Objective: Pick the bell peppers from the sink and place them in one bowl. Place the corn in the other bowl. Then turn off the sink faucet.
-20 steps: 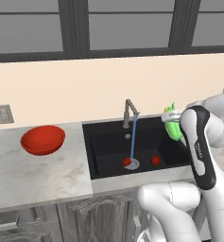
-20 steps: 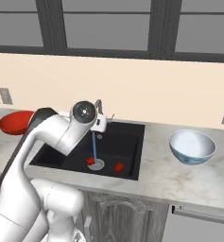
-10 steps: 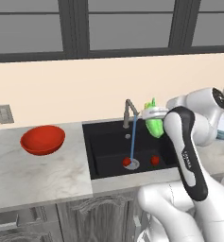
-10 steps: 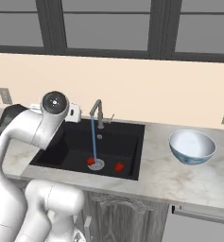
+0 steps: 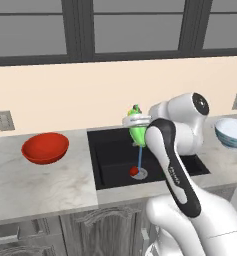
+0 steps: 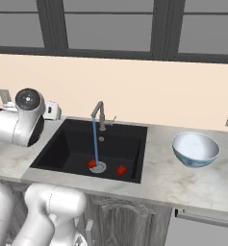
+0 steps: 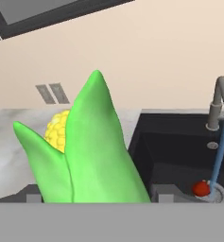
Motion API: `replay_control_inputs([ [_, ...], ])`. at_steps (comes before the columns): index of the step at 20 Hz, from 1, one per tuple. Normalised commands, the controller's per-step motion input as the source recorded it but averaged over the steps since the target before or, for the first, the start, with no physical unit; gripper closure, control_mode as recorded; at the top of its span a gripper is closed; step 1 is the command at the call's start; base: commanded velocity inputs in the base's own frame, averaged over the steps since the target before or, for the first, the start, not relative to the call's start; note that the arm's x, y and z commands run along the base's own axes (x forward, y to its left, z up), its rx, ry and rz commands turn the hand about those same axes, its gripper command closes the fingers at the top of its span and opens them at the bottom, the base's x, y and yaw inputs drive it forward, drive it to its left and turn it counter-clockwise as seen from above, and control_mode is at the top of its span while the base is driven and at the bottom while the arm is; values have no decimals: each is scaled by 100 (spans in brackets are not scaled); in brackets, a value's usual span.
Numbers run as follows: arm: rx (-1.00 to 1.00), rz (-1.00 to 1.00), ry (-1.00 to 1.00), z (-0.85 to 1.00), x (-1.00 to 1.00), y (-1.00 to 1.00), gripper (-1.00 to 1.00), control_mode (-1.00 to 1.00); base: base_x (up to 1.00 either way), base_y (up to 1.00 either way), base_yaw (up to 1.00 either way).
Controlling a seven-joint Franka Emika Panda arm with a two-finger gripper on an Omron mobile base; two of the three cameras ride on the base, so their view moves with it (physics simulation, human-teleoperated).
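Claw (image 5: 136, 125) is clenched on the bright green tapered corn cob (image 5: 137, 134), held in the air over the back left part of the black recessed sink (image 5: 110, 165). In the hand view the corn (image 7: 87, 151) is close to the camera, green husk leaves pointing up, a patch of yellow kernels showing between them.

Handling, my read: light, stiff, smooth husk, tapered, so it could slide toward the thin end if gripped there. Best hold is across the thick middle; the grip looks to be low on the body, but the contact itself is hidden.

Containers:
- wide shallow glossy red-orange bowl (image 5: 45, 148) sits on the marble table (image 5: 40, 187) well left of the sink, nothing in it. Corn goes here.
- pale white-and-blue patterned bowl (image 6: 195, 149) on the table right of the sink, nothing in it.
- sink holds both small round glossy red bell peppers (image 6: 92, 164) (image 6: 120, 169), one touching the round metal drain (image 6: 99, 167) under the water stream, the other just beside it.

Slim grey bent-spout faucet (image 6: 100, 115) is running.
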Motion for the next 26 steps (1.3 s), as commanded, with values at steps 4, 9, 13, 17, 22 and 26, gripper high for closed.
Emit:
replay_control_inputs([
  [4,0,3,0,0,34,48,100,-100,0,0,0],
  [9,0,0,0,-1,41,40,100,-100,0,0,0],
  [13,0,0,0,-8,29,45,100,-100,0,0,0],
  [17,0,0,0,-17,25,44,100,-100,0,0,0],
  [22,-2,0,3,-27,33,45,100,-100,0,0,0],
  [26,-1,0,3,-25,34,38,100,-100,0,0,0],
])
